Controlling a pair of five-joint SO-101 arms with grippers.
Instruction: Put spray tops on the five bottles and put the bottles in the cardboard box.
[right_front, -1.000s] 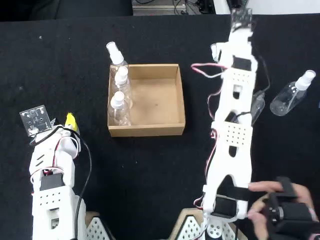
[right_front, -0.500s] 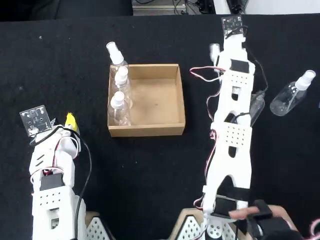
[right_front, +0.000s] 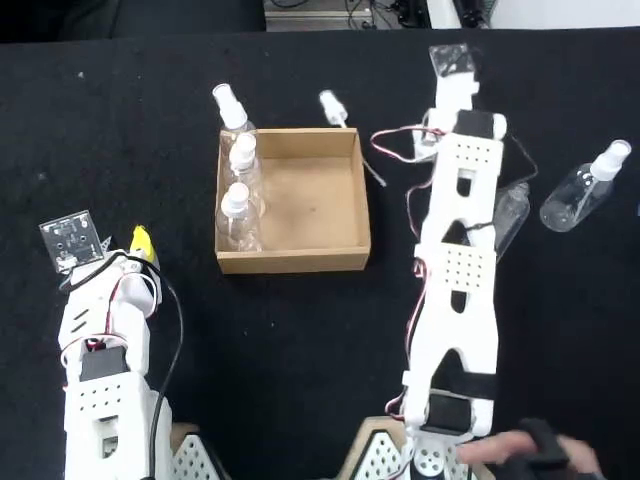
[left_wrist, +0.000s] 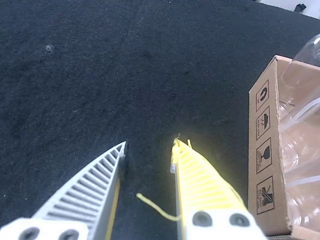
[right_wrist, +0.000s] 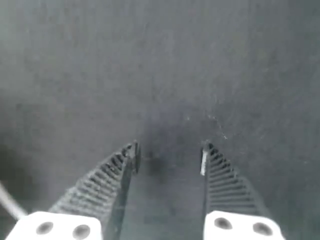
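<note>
On the black tabletop (right_front: 120, 100), the cardboard box (right_front: 310, 255) holds two topped bottles (right_front: 236, 212) against its left wall, with a third topped bottle (right_front: 231, 108) at its far left corner and a loose spray top (right_front: 333, 105) just behind its far edge. A fourth topped bottle (right_front: 582, 188) lies well to the right, and a bare bottle (right_front: 511, 215) is partly under the right arm. The left gripper (left_wrist: 149, 145) and the right gripper (right_wrist: 170, 147) both gape empty above the cloth.
</note>
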